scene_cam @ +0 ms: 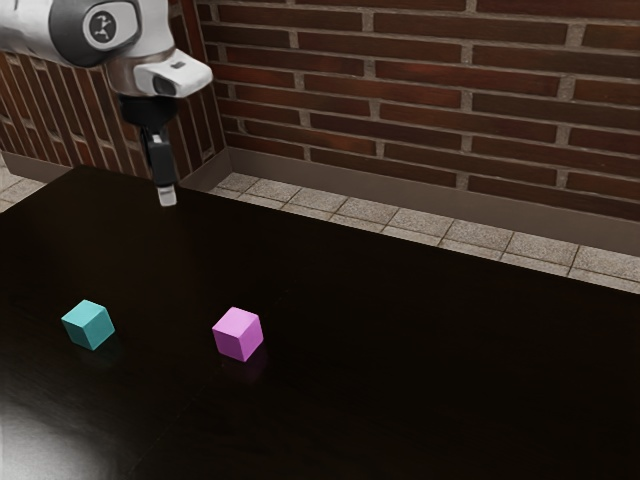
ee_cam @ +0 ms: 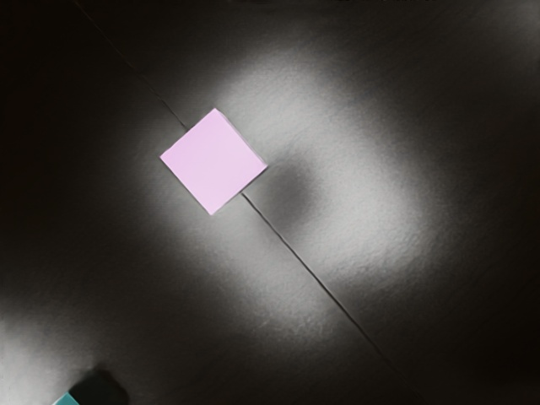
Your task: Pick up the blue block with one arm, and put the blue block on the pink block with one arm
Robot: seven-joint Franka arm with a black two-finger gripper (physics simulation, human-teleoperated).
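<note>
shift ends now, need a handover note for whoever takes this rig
Tool: hangs above the table's far side, carrying nothing; open or shut cannot be told.
Blue block: on the table, at the exterior view's left, apart from the pink block.
Done: nothing yet.
Left: grasp the blue block, set it on the pink block.

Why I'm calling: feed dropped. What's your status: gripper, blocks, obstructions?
Gripper raised, empty, off both blocks. Blue block on the table, to the exterior view's left of pink block, not touching. Nothing between them.
</note>
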